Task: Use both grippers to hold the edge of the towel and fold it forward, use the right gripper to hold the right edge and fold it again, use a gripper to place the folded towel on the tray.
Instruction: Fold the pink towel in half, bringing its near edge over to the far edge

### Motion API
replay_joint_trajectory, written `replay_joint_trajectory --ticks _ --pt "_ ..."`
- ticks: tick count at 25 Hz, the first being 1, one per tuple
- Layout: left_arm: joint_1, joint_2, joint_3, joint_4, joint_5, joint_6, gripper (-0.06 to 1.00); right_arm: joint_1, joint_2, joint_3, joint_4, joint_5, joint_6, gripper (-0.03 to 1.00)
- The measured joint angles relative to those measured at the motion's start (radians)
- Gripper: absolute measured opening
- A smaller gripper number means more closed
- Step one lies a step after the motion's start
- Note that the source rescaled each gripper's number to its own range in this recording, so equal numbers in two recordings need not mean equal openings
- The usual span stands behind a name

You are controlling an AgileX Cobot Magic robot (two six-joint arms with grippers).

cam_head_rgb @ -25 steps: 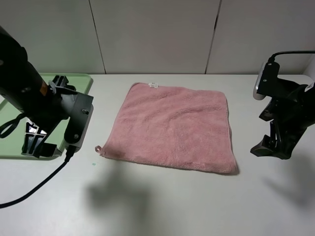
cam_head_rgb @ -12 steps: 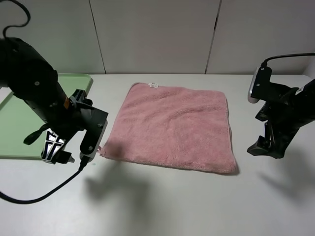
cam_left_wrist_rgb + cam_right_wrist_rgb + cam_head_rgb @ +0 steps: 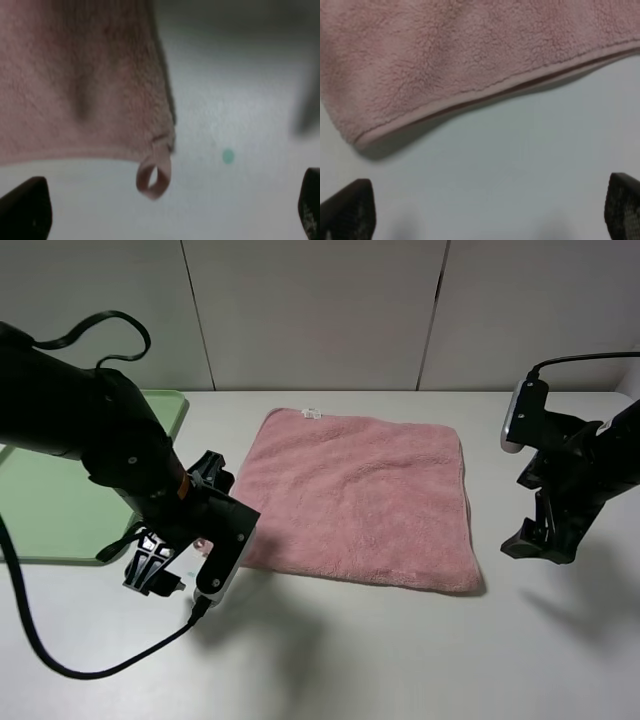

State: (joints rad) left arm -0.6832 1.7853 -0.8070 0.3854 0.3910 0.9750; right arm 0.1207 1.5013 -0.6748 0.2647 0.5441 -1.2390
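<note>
A pink towel [image 3: 355, 492] lies flat and unfolded in the middle of the white table. My left gripper [image 3: 156, 575] hangs open by the towel's near left corner. In the left wrist view the towel [image 3: 75, 75] and its small hanging loop [image 3: 154, 178] lie just beyond my open left gripper [image 3: 165, 215], which holds nothing. My right gripper [image 3: 538, 543] is open over bare table, just right of the towel's near right corner. The right wrist view shows the towel's hem [image 3: 445, 55] beyond the open, empty right gripper [image 3: 485, 212]. The green tray [image 3: 50, 502] sits at the far left.
A small green dot [image 3: 228, 156] marks the table beside the towel's loop. The left arm's black cable [image 3: 60, 665] trails over the near left of the table. White wall panels [image 3: 320, 310] stand behind the table.
My left arm has swung from over the tray rightward and nearer, to the towel's near left corner. My right gripper has shifted slightly left toward the towel. The towel has not moved.
</note>
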Motion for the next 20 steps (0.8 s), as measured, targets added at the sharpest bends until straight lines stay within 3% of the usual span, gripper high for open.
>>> replay_joint_trajectory --ticks 12,20 --pt "0.0 0.081 -0.001 0.009 -0.142 -0.016 0.99 0.0 0.0 0.0 0.0 -0.007 0.0 1.0" --pt "0.0 0.099 -0.006 0.011 -0.143 -0.017 0.98 0.0 0.0 0.0 0.0 -0.007 0.0 1.0"
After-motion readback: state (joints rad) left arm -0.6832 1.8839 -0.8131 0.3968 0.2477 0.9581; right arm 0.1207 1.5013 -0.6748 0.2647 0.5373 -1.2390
